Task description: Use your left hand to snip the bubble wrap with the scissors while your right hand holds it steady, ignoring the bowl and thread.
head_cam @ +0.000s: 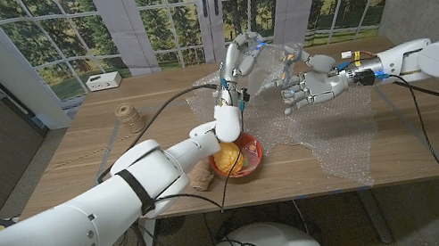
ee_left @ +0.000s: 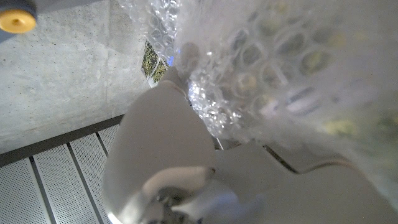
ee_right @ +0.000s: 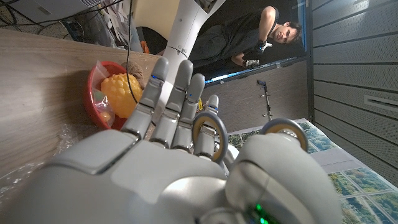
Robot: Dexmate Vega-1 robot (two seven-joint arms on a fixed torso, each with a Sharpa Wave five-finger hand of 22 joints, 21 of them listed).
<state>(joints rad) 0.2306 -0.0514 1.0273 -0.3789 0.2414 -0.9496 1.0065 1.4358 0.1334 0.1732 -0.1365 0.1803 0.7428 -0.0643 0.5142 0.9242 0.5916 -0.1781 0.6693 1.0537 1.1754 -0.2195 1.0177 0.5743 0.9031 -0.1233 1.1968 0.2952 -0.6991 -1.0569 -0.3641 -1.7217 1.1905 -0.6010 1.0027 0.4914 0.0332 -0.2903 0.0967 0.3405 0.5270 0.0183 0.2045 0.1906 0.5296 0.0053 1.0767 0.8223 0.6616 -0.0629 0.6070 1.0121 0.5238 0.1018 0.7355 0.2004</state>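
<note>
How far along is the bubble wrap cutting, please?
Done: one end of the bubble wrap is lifted off the table, up by the left hand. In hand: the right hand hovers beside it, fingers spread, holding the scissors. Left: I can't make out any cut, so steadying and snipping remain.

Wooden table [head_cam: 366,129] carries red bowl [head_cam: 250,165], thread spool [head_cam: 129,117], bubble wrap [head_cam: 346,148], white box [head_cam: 103,81].
</note>
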